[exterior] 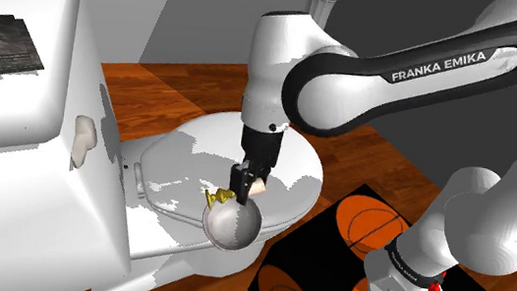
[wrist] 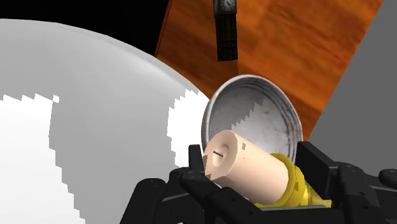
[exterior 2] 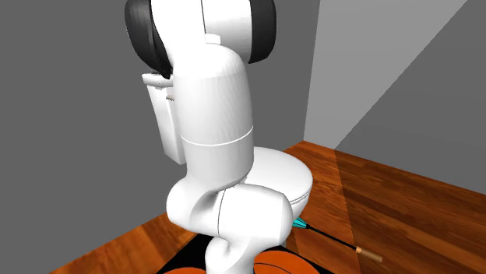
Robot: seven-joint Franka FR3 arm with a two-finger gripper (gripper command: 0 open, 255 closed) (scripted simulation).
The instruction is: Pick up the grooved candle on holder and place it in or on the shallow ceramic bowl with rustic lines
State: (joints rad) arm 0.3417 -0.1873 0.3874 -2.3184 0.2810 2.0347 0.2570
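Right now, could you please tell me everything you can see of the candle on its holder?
The candle is a pale peach cylinder, its flat end marked by a short dark wick line. Its base sits in a yellow holder. It lies tilted, clasped by the black gripper, over the grey shallow bowl, which is in the air by the edge of the white toilet lid. Whether it touches the bowl cannot be told.
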